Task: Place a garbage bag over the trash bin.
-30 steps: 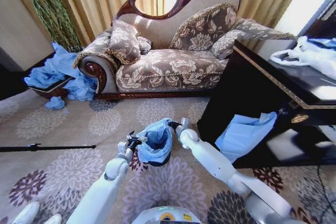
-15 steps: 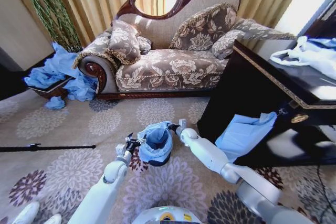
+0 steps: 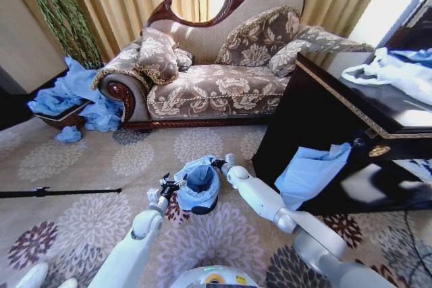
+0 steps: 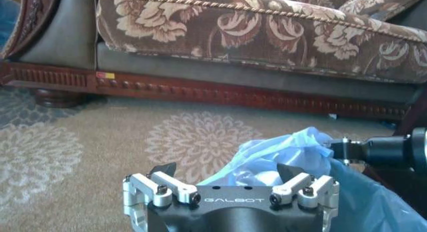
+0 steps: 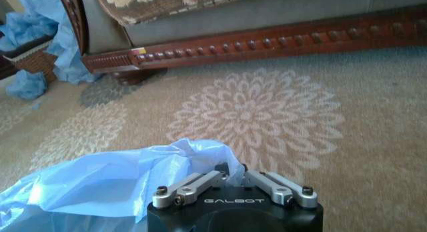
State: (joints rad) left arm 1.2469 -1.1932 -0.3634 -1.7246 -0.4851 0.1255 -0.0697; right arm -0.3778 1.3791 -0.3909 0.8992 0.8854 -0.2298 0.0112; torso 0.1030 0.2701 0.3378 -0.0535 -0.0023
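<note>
The small black trash bin [image 3: 202,208] stands on the carpet just in front of me, its base showing under the light-blue garbage bag [image 3: 198,181] that drapes over its top. My right gripper [image 3: 219,164] is at the bag's far right rim, and in the right wrist view the right gripper [image 5: 235,171] is shut on a fold of the garbage bag [image 5: 133,177]. My left gripper [image 3: 169,184] is at the bag's left side. In the left wrist view the left gripper [image 4: 225,170] is open, with the crumpled garbage bag [image 4: 280,157] bulging between its spread fingers.
A patterned sofa [image 3: 216,85] stands behind. A wicker basket [image 3: 59,121] with blue bags sits at the far left. A dark cabinet [image 3: 324,133] is close on the right, with a blue sheet [image 3: 310,170] hanging on it and white bags [image 3: 398,75] on top. A black rod [image 3: 54,192] lies on the left carpet.
The head view has shifted a little. My right arm has moved lower, still holding the bag's rim. The left gripper stays at the bag's left side.
</note>
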